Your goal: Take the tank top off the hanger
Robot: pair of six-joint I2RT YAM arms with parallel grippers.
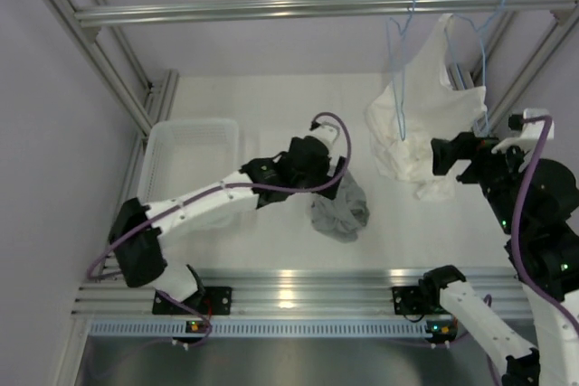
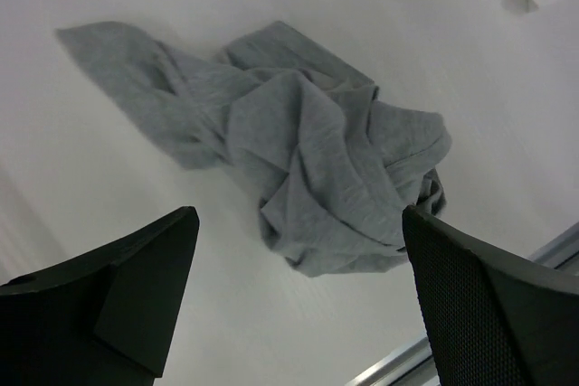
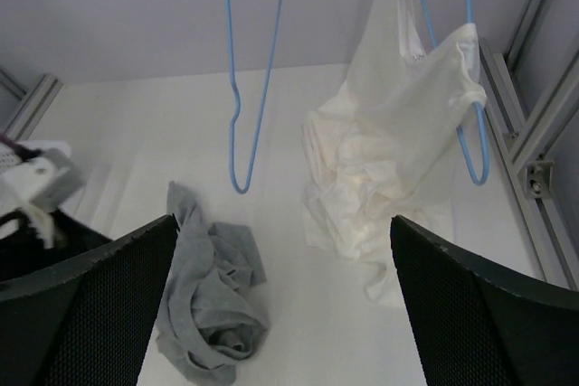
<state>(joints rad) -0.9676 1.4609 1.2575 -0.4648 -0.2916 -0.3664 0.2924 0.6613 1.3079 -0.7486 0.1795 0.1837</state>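
Note:
The grey tank top [image 1: 340, 211] lies crumpled on the white table, off the hanger and touching neither gripper. In the left wrist view the tank top [image 2: 308, 160] spreads out just beyond my open left gripper [image 2: 297, 223]. The light-blue hanger [image 1: 395, 79] hangs bare from the top rail. My left gripper [image 1: 333, 187] hovers at the tank top's left edge, with nothing between its jaws. At the right, my right gripper [image 1: 441, 155] is open and empty beside the white garment. Its camera shows the bare hanger [image 3: 241, 189], the tank top [image 3: 210, 305] and the open right gripper [image 3: 282, 223].
A larger white garment [image 1: 425, 124] droops from a second blue hanger [image 1: 484, 51] on the aluminium rail [image 1: 271, 10], its lower part piled on the table. A white basket [image 1: 192, 155] stands at the left. Frame posts [image 1: 525, 61] flank the work area.

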